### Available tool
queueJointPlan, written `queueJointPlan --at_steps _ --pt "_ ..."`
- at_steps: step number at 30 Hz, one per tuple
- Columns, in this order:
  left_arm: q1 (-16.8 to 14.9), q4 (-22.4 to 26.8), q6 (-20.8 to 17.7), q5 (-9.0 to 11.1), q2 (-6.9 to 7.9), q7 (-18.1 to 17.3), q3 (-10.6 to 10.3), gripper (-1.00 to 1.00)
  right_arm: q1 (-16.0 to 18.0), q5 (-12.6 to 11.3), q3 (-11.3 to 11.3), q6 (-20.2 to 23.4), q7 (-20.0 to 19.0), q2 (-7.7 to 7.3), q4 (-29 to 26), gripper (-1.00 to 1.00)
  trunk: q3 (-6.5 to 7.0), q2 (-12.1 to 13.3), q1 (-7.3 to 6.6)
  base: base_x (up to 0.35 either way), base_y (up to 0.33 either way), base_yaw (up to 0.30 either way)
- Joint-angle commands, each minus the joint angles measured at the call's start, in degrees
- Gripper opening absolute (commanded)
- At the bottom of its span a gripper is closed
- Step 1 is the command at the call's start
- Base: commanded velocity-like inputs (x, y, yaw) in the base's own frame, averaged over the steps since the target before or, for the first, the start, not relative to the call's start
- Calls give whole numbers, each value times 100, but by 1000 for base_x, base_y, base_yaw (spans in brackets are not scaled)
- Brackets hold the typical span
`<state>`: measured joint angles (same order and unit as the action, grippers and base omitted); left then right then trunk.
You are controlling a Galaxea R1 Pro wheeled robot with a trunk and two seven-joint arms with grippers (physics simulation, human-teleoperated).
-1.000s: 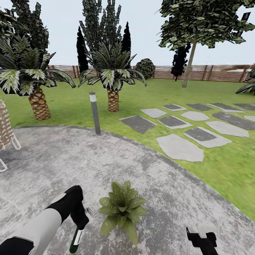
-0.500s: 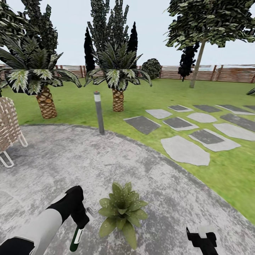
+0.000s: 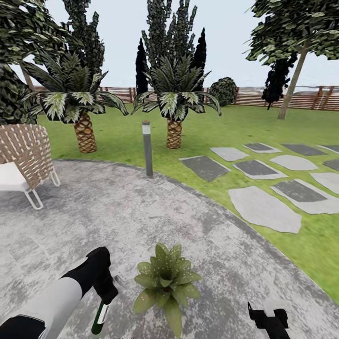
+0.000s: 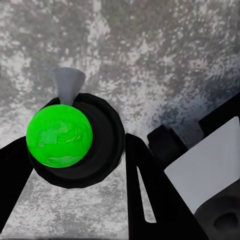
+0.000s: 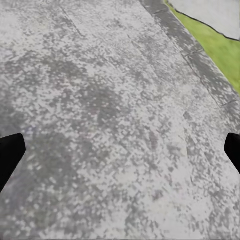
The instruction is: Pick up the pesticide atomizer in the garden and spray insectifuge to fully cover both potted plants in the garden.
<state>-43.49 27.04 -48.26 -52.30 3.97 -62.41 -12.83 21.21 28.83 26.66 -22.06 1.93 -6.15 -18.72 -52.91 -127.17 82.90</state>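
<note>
Atomizer sits clamped between the left gripper's two dark fingers, seen end-on in the left wrist view as a black round body with a bright green face and a small grey nozzle cone poking out past the fingertips. From the head camera the bottle hangs down below the left gripper, dark green with a white band, over the patio. Just beside those fingers, toward the robot's right, stands a potted plant, its pointed green leaves dotted with whitish specks; its pot is hidden under the leaves. Right gripper hangs low, well apart from the plant; in its wrist view the black fingertips sit at opposite edges, spread wide with bare patio between them. Beyond the fingers rise a grey post, two palms, stepping stones in the grass, a wicker chair and the slatted fence.
</note>
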Motion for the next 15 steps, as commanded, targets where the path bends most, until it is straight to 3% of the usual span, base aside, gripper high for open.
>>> queueJointPlan --at_steps 1,7,10,13,15 --pt "-2 12 -34 -38 8 -51 -18 -100 6 61 33 -26 18 1 9 100 -5 -2 -1 0 -4 276" --pt "25 4 -30 -30 52 -33 -16 -100 6 61 33 -26 18 2 9 100 -5 -2 -1 0 -1 259" --pt "67 3 -27 11 3 227 -4 -100 6 61 33 -26 18 0 9 100 -5 -2 -1 0 0 83" --pt "81 -15 -26 314 -134 629 5 -100 6 67 33 -26 14 -5 9 100 -5 -2 -1 0 0 12" --pt "81 -90 -21 674 -202 942 1 -100 6 69 28 -26 11 -8 9 100 -5 -2 -1 0 0 3"
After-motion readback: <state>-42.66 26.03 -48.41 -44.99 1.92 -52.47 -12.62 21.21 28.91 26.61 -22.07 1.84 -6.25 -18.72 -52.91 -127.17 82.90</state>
